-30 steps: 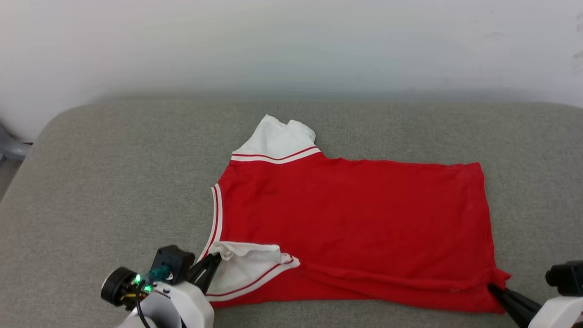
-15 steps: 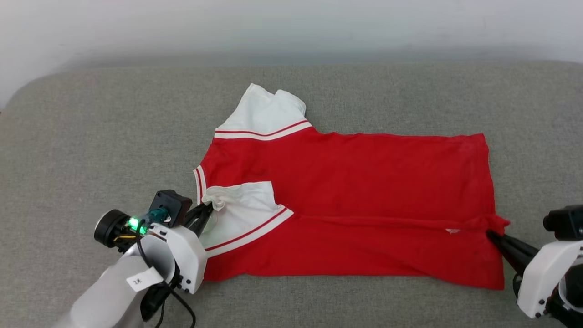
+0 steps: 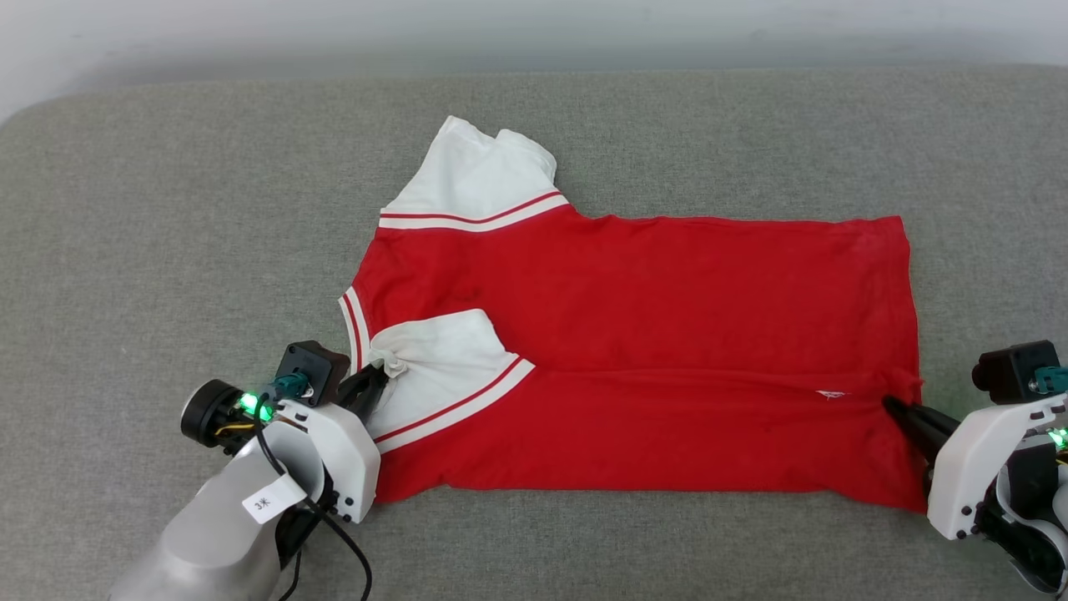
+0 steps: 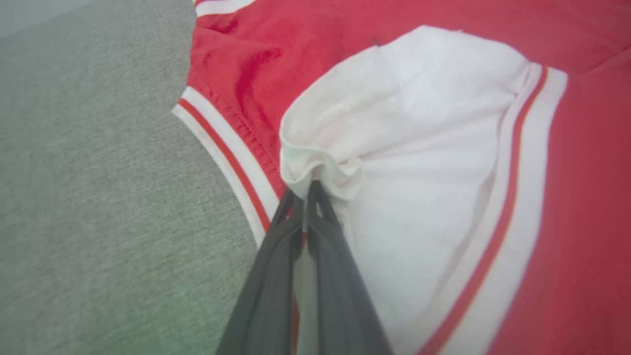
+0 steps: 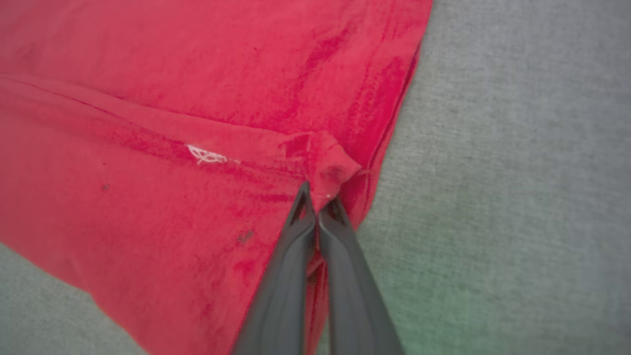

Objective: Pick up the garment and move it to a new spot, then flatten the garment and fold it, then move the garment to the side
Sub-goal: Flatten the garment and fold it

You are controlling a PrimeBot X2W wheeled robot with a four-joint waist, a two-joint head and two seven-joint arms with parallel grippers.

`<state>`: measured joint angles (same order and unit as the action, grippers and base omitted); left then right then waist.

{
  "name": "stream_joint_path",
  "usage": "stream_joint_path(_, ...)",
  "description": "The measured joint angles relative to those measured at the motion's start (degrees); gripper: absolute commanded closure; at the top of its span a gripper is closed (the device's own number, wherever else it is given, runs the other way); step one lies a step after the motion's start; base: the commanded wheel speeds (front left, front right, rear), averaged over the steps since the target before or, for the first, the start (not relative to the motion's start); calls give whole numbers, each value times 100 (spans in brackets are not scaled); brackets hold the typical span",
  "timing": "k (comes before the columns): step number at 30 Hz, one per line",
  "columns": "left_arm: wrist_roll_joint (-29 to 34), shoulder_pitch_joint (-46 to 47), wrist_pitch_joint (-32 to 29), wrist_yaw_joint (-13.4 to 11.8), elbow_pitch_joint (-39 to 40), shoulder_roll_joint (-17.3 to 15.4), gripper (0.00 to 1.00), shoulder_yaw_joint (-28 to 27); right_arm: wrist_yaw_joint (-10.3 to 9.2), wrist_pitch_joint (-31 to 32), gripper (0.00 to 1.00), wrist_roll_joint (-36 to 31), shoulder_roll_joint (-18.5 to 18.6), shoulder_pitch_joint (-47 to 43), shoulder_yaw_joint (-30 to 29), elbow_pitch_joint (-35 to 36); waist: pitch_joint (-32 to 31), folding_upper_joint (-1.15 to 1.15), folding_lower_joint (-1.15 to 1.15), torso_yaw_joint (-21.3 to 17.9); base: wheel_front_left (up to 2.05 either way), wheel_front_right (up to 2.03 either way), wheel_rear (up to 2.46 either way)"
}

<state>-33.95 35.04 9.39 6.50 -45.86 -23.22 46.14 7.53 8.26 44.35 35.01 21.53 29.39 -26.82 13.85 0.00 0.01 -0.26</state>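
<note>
The garment (image 3: 634,334), a red shirt with white sleeves and striped trim, lies print-down across the grey cushion, its near long edge folded up over the body. My left gripper (image 3: 380,377) is shut on the bunched tip of the near white sleeve (image 4: 320,170). At the opposite end my right gripper (image 3: 893,406) is shut on a pinch of the red hem corner (image 5: 330,172). The far white sleeve (image 3: 476,179) lies flat on the cushion. The fold line (image 3: 709,376) runs between the two grippers.
A grey fabric cushion (image 3: 167,234) carries everything and reaches a pale wall (image 3: 534,25) at the back. Its rounded corner shows at the far left. Bare cushion surrounds the shirt on every side.
Both grippers have carried the near edge of the garment away from me over its body, widening the folded flap. The head camera has tilted down, so the whole scene sits higher.
</note>
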Motion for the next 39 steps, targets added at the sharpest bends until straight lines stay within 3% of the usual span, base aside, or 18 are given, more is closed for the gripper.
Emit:
stream_joint_path(3,-9,79,97,26,-227,91,100,73,1,-163,100,63,-53,93,77,-194,-21,0,0,19,0,0,0)
stream_joint_path(4,-9,100,141,35,-298,125,100,100,1,-226,91,75,-74,110,89,-259,-40,0,0,26,0,0,0)
stream_joint_path(5,-10,120,148,40,-364,162,63,114,0,-276,63,114,-90,116,102,-294,-67,0,0,32,0,0,0)
stream_joint_path(6,-12,132,192,40,-416,189,0,133,0,-331,14,142,-97,118,114,-318,-98,0,0,38,0,0,0)
stream_joint_path(7,-9,140,236,41,-466,202,0,138,1,-408,0,149,-96,118,118,-341,-135,0,0,46,0,0,0)
stream_joint_path(16,46,309,367,55,-438,-4,0,145,-2,-856,0,196,47,51,64,-54,-516,0,0,139,0,0,0)
stream_joint_path(22,-76,538,-193,67,127,-288,0,180,-1,-899,0,89,120,-169,-69,216,-732,0,-1,249,0,0,0)
stream_joint_path(35,-1634,747,-3696,85,1800,-980,0,439,-2,-689,0,-124,-1,-456,-417,498,-931,0,-1,344,0,0,0)
stream_joint_path(39,-1884,703,-4393,83,2018,-1187,0,556,-2,-611,0,-194,-73,-518,-505,575,-909,0,-1,298,0,0,0)
